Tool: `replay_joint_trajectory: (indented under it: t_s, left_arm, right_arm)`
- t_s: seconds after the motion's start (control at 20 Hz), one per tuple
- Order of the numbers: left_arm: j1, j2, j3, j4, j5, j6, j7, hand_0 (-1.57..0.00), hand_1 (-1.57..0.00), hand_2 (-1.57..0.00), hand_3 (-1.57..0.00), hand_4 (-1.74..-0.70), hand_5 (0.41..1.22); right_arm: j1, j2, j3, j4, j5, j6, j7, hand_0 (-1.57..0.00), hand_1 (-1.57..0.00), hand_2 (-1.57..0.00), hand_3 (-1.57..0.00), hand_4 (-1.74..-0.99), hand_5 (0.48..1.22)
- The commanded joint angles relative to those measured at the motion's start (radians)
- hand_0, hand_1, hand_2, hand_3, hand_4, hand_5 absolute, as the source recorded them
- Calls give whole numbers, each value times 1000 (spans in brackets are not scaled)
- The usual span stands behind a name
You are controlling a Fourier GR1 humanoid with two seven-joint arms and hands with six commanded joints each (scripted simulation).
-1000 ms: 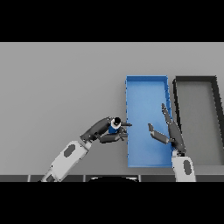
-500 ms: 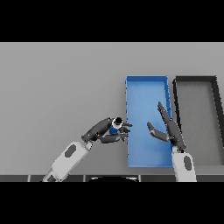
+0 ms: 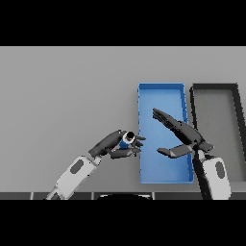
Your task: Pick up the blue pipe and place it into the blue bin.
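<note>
- Left robot hand point(image 3: 115, 145) comes in from the lower left with its fingers curled round the blue pipe point(image 3: 127, 139) — so the pick-up part looks done to me.
- The pipe itself is up off the grey table point(image 3: 62, 96), sitting just beside the blue bin's left wall, not over it yet. Only a bit of blue and a pale end show between the fingers.
- The blue bin point(image 3: 161, 88) has nothing in it so far, so what's left is handing the pipe to the right hand, which then puts it in the bin.
- Right robot hand point(image 3: 180, 137) hangs over the bin, fingers straight and spread, holding nothing.
- Far right there's a dark bin point(image 3: 215, 87) — not involved.
</note>
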Motion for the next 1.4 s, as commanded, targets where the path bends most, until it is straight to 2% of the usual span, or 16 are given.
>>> replay_joint_trajectory:
  t_s: [0.0,0.05,0.25,0.4,0.5,0.55,0.7,0.9,0.95,1.0,1.05,1.1,1.15,1.25,1.3,1.35]
  left_arm:
    - [-3,4,3,12,-9,1,-2,-1571,-1571,-1571,-1442,-1731,1221]
    - [-13,5,11,21,-8,-1,3,-1571,-1571,-1571,-1442,-1730,1221]
    - [5,10,-1,-7,-4,-8,-2,-1571,-1571,-1571,-1439,-1730,1221]
    - [1,12,-2,0,-4,-22,-21,-1571,-1571,-1571,-1444,-1728,1221]
    - [-8,4,1,4,-4,-26,-25,-1571,-1571,-1571,-1490,-1627,1221]
    - [-17,4,9,4,6,-32,-24,-1571,-1571,-1571,-1506,-1593,1221]
    - [-15,9,12,16,3,-51,-19,-1571,-1571,-1571,-1538,-1524,1221]
    - [-16,0,27,31,-17,-52,-15,-1571,-1571,-1571,-1557,-1473,1221]
    - [-3,6,28,14,-7,-58,-2,-1571,-1571,-1571,-1560,-1525,1221]
    - [-20,-7,29,30,-14,-64,-8,-1571,-1571,-1571,-1284,-1568,1221]
    - [-26,1,21,29,-48,-48,24,-1571,-1571,-1571,-1190,-1603,1221]
    - [-25,25,2,17,-82,-42,28,-1571,-1527,-1571,-1119,-1630,1221]
    - [-13,24,1,1,-91,-22,36,-1571,-1536,-1571,-1121,-1647,1221]
    - [-13,12,8,15,-84,-28,-1,-1571,-1548,-1571,-1283,-1680,1221]
    - [-15,6,18,19,-66,-43,-26,-1571,-1553,-1571,-1340,-1692,1221]
    - [-9,-7,24,18,-50,-44,-30,-1571,-1557,-1571,-1386,-1702,1221]
  right_arm:
    - [-21,-7,14,-6,-19,19,15,1,1,1,1,-1337,504]
    - [-52,-28,22,-28,-62,28,47,1,1,1,1,-1340,499]
    - [-150,-18,92,-51,-71,37,123,1,1,1,1,-1326,485]
    - [-221,8,134,-31,-49,69,131,1,1,1,1,-1307,497]
    - [-274,33,156,-6,-27,79,140,1,1,1,1,-1270,510]
    - [-287,52,170,16,-5,91,135,1,1,1,1,-1256,517]
    - [-339,99,206,51,17,88,171,1,1,1,1,-1232,517]
    - [-399,146,229,115,22,96,206,1,1,-9,1,-1210,498]
    - [-411,150,228,128,14,106,201,-17,-34,-54,-26,-1236,493]
    - [-428,166,239,144,27,111,206,-107,-140,-160,-116,-1291,483]
    - [-450,181,243,152,34,110,216,-264,-299,-308,-252,-1348,477]
    - [-460,184,246,145,25,120,222,-475,-487,-492,-516,-1365,477]
    - [-467,190,250,150,21,123,203,-694,-704,-708,-659,-1433,486]
    - [-475,199,253,158,-9,111,202,-1010,-1016,-1019,-880,-1527,570]
    - [-479,203,254,165,-36,104,222,-1122,-1127,-1129,-1018,-1498,638]
    - [-480,218,258,175,-32,93,211,-1212,-1216,-1218,-1128,-1474,755]
